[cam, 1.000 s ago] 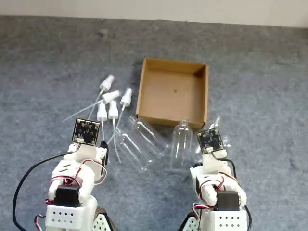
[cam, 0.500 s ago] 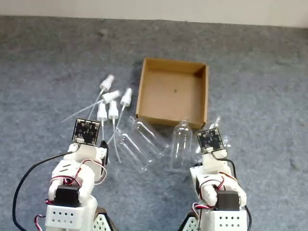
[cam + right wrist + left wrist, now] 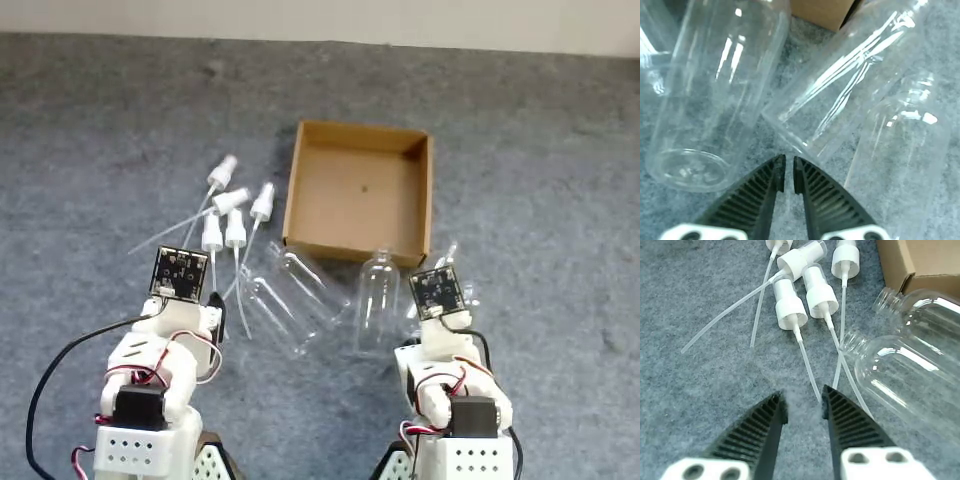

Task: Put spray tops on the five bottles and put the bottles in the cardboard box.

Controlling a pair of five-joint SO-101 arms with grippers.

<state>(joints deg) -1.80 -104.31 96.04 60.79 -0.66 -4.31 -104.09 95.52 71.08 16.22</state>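
The left gripper (image 3: 802, 405) held its fingers apart over bare carpet (image 3: 700, 390), just short of the spray tops' (image 3: 790, 310) tubes. The right gripper (image 3: 788, 172) had its fingers nearly together on nothing, facing clear bottles (image 3: 720, 90). These were cut off, with outlines hard to trace. From above, the box (image 3: 360, 190) lay just beyond them.

Both arms low, side by side, wrists pitched down.
Left gripper (image 3: 802, 402) jaws slightly apart; right gripper (image 3: 789, 167) jaws nearly touching, slim gap.

Grey carpeted table (image 3: 100, 120) bears spray tops (image 3: 236, 230), clear bottles (image 3: 377, 300) and cardboard box (image 3: 340, 205).
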